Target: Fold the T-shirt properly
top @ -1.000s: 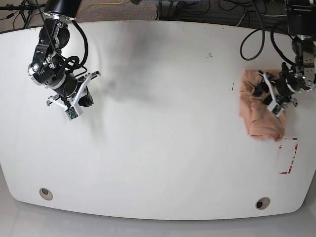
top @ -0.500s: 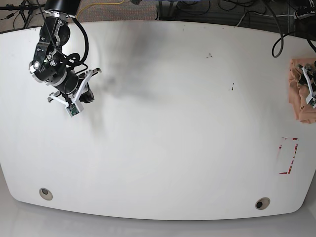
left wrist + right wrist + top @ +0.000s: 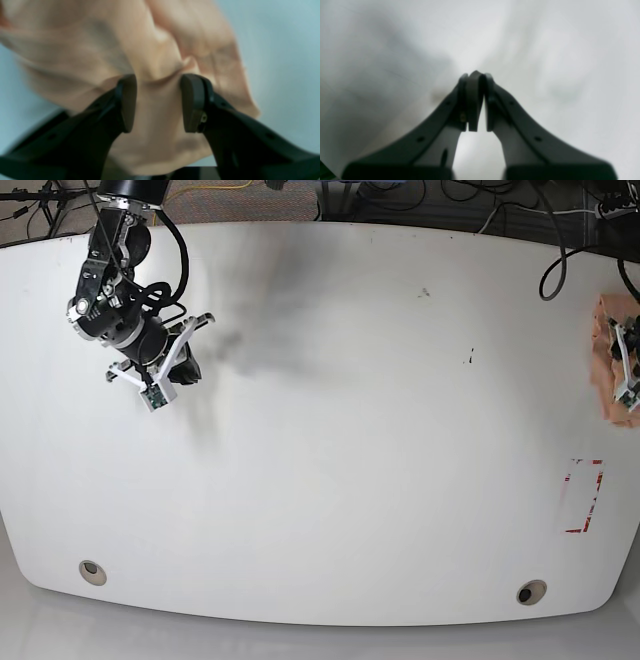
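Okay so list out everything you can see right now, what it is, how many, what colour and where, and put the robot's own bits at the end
T-shirt: one, peach-pink, bunched at the base view's far right edge, mostly out of frame there.
Table: one, white, filling the base view.
Red tape marking: one, red, near the table's right side.
Round holes: two, dark with light rims, along the table's near edge.
Cables: several, dark, behind the far edge.
Left claw: one, black, pads pinching a fold of the T-shirt.
Right claw: one, black, shut, empty, above the table's far left part.
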Robot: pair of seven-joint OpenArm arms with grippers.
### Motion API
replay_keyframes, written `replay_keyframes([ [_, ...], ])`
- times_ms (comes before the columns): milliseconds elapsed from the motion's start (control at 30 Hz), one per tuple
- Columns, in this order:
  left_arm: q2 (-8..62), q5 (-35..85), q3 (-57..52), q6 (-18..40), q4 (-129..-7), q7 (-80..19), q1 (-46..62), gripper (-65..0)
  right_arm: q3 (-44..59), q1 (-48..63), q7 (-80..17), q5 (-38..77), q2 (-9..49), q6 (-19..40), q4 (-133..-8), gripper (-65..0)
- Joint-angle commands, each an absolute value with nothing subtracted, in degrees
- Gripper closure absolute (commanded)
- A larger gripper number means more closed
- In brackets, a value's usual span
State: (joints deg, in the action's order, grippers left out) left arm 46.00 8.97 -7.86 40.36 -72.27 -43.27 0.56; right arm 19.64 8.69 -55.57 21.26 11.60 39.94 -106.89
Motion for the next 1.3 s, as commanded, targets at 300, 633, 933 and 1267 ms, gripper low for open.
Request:
replay_keyframes([
  [300, 42.4, 8.0, -8.6, 40.0, -91.6, -44.0, -2.0, -26.2, 20.1, 7.6, -49.5, 21.2, 12.8, 40.0, -107.7, -4.0],
  [633, 24.9, -2.9, -8.6, 31.3, -99.9, -30.1, 1.6, -26.2, 20.9, 7.9, -25.4, -0.7, 9.0, 40.0, -99.6, -4.0],
  [933, 12.6, -4.6, -8.7, 19.3, -100.5, -5.8, 12.8, -26.2, 29.8, 9.5, -5.3, -6.5, 3.9, 40.0, -91.6, -4.0],
  [1267, 4.3, -4.5, -8.7, 11.1, -108.2, 1.1, 32.6, -26.4, 33.2, 22.5, -3.6, -0.7, 0.8, 40.0, -96.3, -3.8],
])
